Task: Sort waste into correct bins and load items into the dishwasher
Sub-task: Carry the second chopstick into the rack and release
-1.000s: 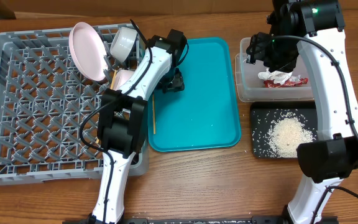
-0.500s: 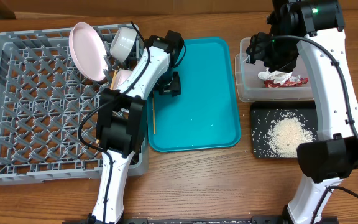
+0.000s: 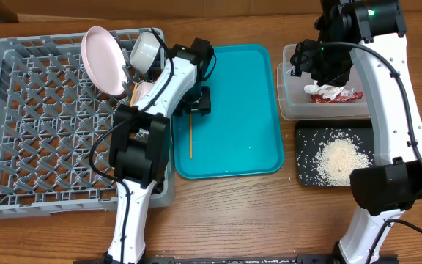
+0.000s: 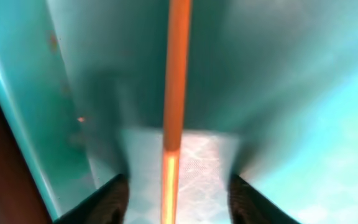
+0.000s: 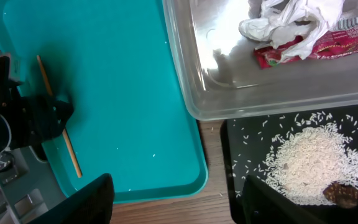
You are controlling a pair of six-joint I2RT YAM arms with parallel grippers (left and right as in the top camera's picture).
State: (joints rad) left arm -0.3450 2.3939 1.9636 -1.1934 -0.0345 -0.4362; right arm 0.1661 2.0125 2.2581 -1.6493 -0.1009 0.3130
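Straddling thin light wooden chopstick (image 4: 173, 93) flat on large teal serving tray (image 3: 247, 110), left hand (image 3: 202, 100) spread, likely lining up pinch for grey lattice dish rack (image 3: 42, 147). Right hand (image 3: 308, 62) spread, empty, parked over clear rectangular plastic tub (image 3: 284, 103).

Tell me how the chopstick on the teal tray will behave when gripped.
The chopstick looks thin, straight and wooden: probably stiff and very light. Lying flat on the smooth teal tray, it may slide or roll when nudged. The left tool straddles it near the middle, but it could still pivot when lifted.
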